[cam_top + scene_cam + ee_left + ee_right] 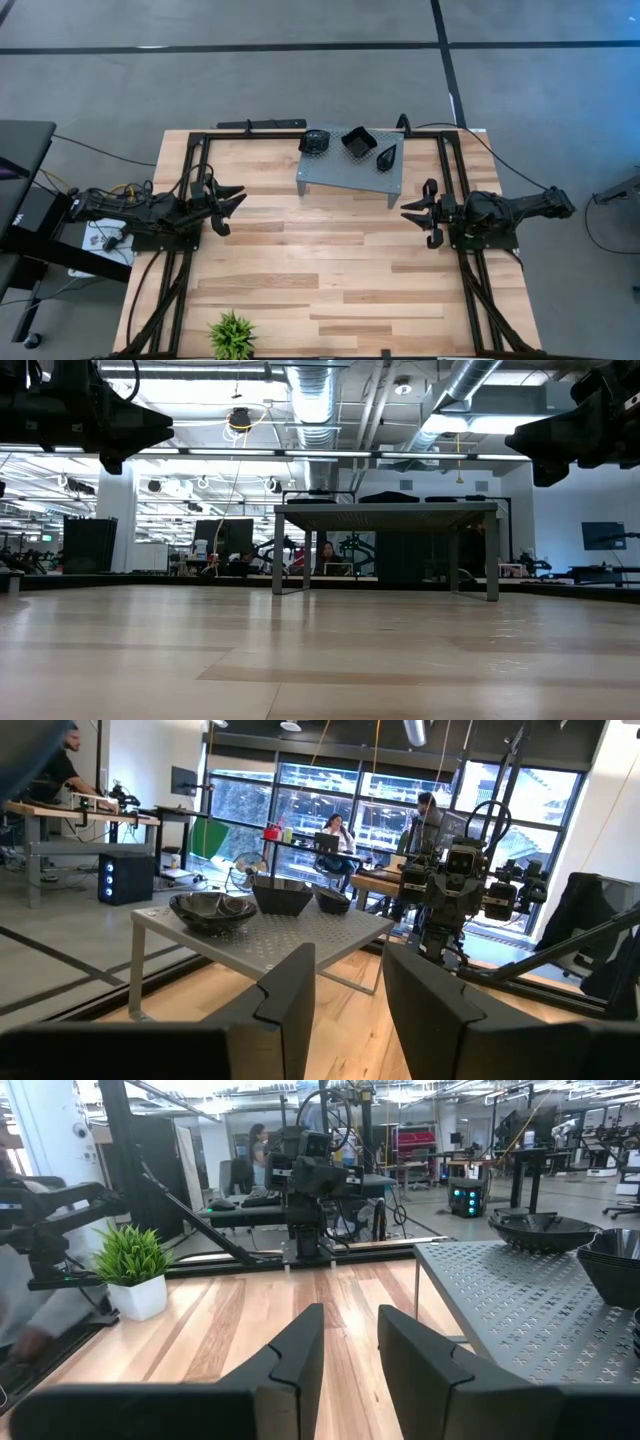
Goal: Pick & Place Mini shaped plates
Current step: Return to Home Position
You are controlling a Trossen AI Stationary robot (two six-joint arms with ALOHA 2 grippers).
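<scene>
High view puts every one of the mini shaped plates on the grey perforated shelf [345,175] in the upper middle of the frame. They are sorted by form into three heaps: the round plates [314,141] at the shelf's left, the wavy square plates [359,142] in the middle, and the leaf-shaped plates [386,157] at the right, nearer the front edge. Nesting like with like keeps each heap steady on the small shelf. No black dish shows on the wooden table [320,280], so the placing looks finished. The left gripper [233,212] sits at the left middle of the frame and the right gripper [418,213] at the right middle. Each is well apart from the shelf, facing inward across the boards. Both wrist views show daylight between the two dark fingers [290,1005], so each pincer stands apart and holds nothing. That fits arms parked at rest. The small green plant [232,335] stands alone at the bottom edge.
</scene>
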